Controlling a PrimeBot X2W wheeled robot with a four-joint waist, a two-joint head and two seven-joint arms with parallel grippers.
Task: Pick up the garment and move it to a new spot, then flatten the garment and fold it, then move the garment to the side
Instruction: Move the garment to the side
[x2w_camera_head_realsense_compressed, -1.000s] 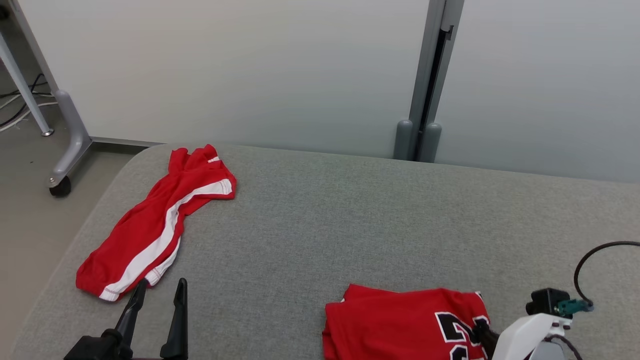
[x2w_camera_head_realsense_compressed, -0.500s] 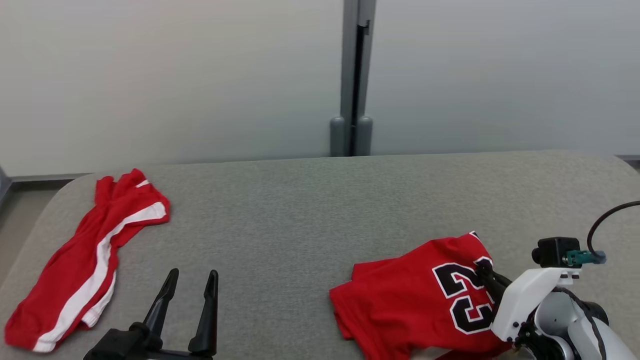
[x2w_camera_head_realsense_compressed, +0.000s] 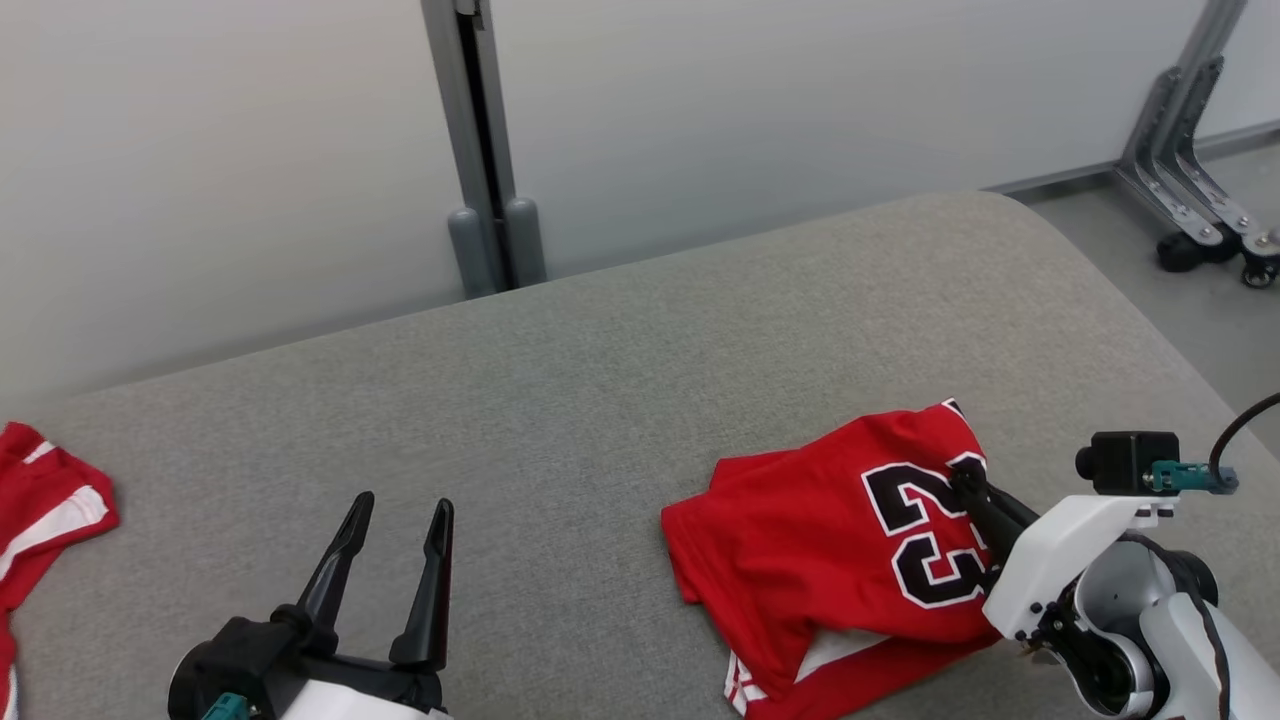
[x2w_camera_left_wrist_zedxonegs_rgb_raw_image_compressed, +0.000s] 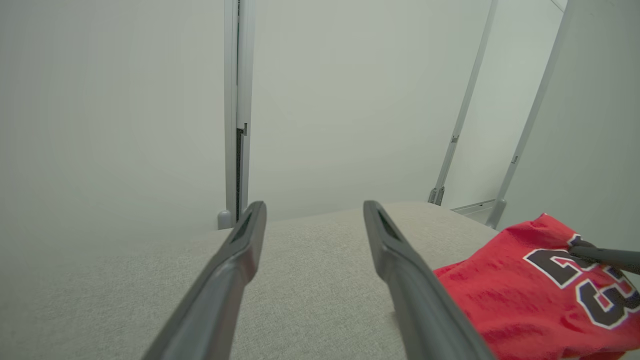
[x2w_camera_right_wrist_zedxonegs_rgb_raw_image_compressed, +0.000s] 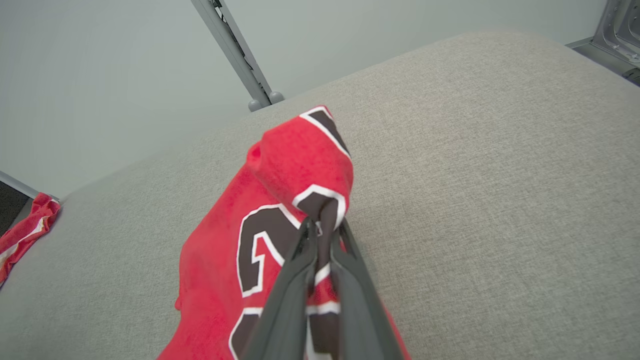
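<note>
The right gripper (x2w_camera_right_wrist_zedxonegs_rgb_raw_image_compressed: 320, 227) is clamped on a pinch of the red number 23 jersey (x2w_camera_head_realsense_compressed: 850, 540), biting through the black numeral near its far right edge. That part is raised, while the rest lies folded on the grey padded table (x2w_camera_head_realsense_compressed: 600, 380), toward the table's right front. I judge this grip suits dragging the folded garment aside in 1 piece. The left gripper (x2w_camera_head_realsense_compressed: 404, 503) hovers over bare padding well left of the jersey, its 2 fingers apart and empty, seemingly parked out of the way. The right arm hides the jersey's near right corner, and how many layers are pinched is unclear. Red white-striped shorts (x2w_camera_head_realsense_compressed: 40, 520) are cut off at the left edge.
</note>
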